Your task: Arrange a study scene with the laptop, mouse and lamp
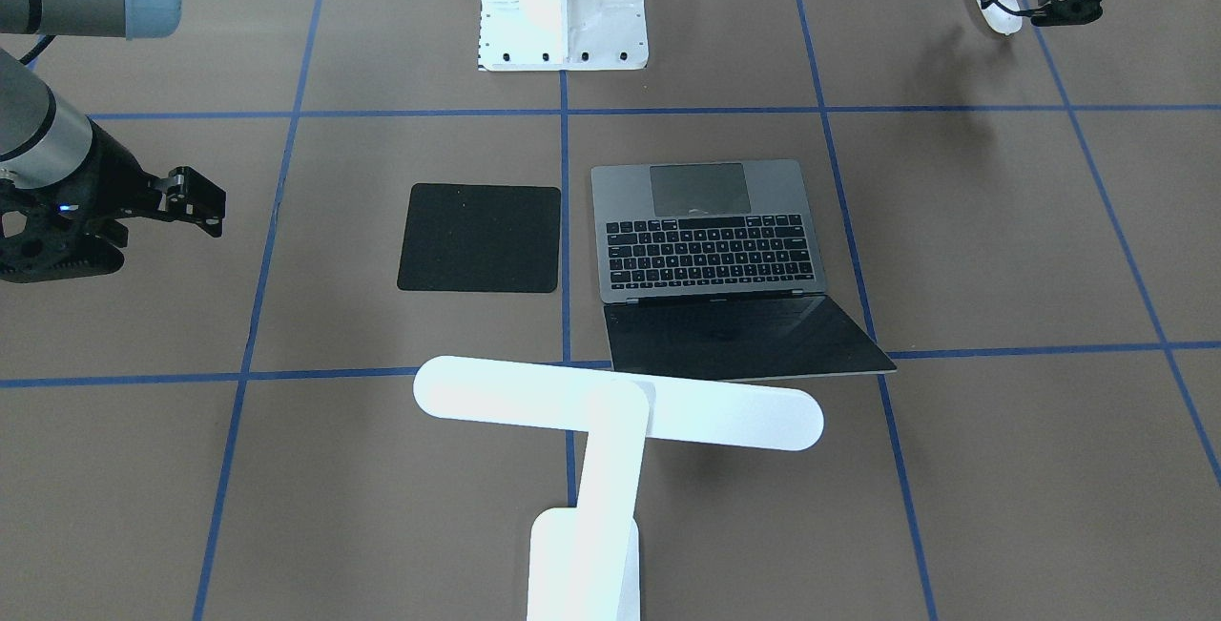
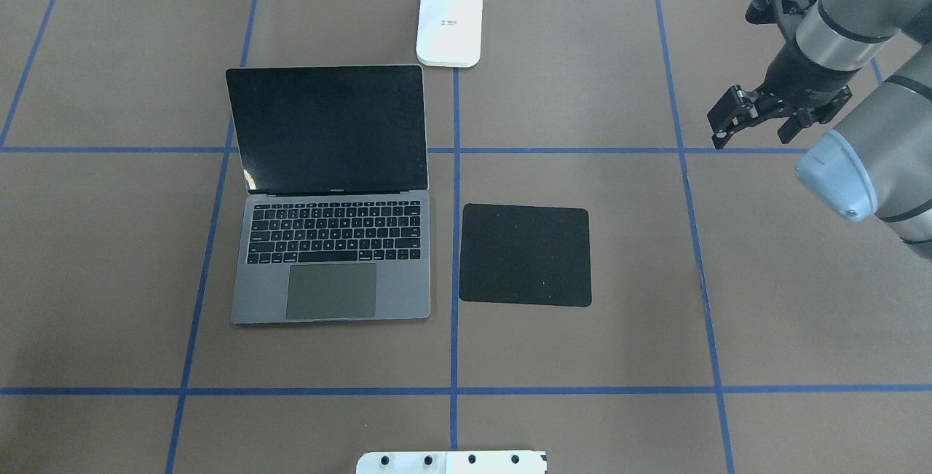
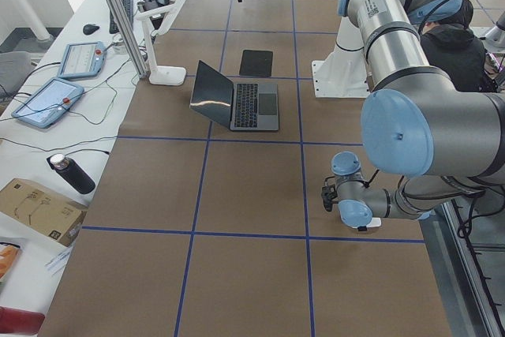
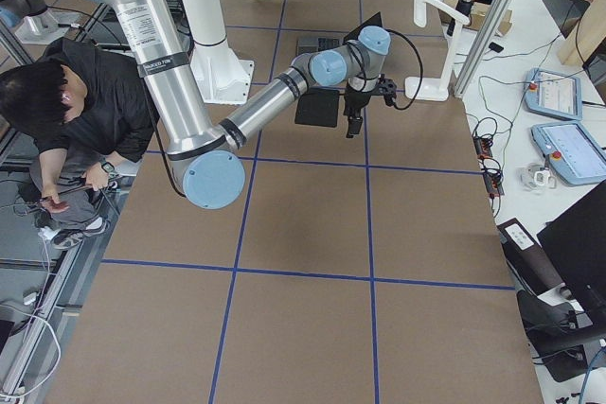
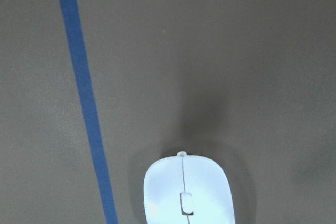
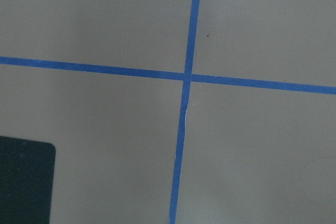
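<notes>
A smooth white oval mouse (image 5: 189, 195) lies right under the left gripper (image 1: 1021, 3), far to the laptop's (image 2: 331, 263) left; I cannot tell whether the fingers clamp it. The right gripper (image 2: 752, 135) hangs spread, empty. The slim grey metal laptop stands open beside a matte black square mat (image 2: 524, 255).

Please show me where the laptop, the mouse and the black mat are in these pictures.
laptop (image 2: 331, 292): overhead view, on its trackpad.
mouse (image 5: 190, 184): left wrist view, on its white top shell.
black mat (image 2: 525, 255): overhead view, at its centre.
</notes>
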`<state>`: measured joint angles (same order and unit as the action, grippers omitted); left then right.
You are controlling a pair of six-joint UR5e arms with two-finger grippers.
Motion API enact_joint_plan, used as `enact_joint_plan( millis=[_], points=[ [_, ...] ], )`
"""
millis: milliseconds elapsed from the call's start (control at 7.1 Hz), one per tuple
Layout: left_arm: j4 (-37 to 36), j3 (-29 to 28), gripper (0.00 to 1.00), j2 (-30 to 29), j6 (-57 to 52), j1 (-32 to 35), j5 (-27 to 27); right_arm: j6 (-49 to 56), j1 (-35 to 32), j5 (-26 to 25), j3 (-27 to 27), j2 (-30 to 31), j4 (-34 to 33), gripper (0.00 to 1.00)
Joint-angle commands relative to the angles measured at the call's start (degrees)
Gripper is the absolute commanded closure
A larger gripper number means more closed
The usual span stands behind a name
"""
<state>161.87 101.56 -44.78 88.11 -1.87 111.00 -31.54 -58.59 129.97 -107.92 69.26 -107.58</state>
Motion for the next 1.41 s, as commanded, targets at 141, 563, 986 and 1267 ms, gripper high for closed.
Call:
enact_joint_plan(
  millis=[141, 563, 986, 1267],
  points=[
    [0.5, -0.9, 0.00, -0.7, 0.4, -0.2, 0.1, 0.0, 0.4, -0.1, 0.1, 0.0, 0.0, 0.00],
    [0.5, -1.6, 0.00, -2.1, 2.4, -3.0, 0.0, 0.1, 0.5, 0.0, 0.1, 0.1, 0.2, 0.00],
    [0.5, -2.9, 0.00, -2.9, 2.7, -4.3, -0.1, 0.1, 0.7, 0.0, 0.0, 0.1, 0.2, 0.00],
    [2.8, -4.5, 0.00, -2.9, 2.7, -4.5, -0.1, 0.1, 0.8, 0.0, 0.0, 0.1, 0.2, 0.00]
  ],
)
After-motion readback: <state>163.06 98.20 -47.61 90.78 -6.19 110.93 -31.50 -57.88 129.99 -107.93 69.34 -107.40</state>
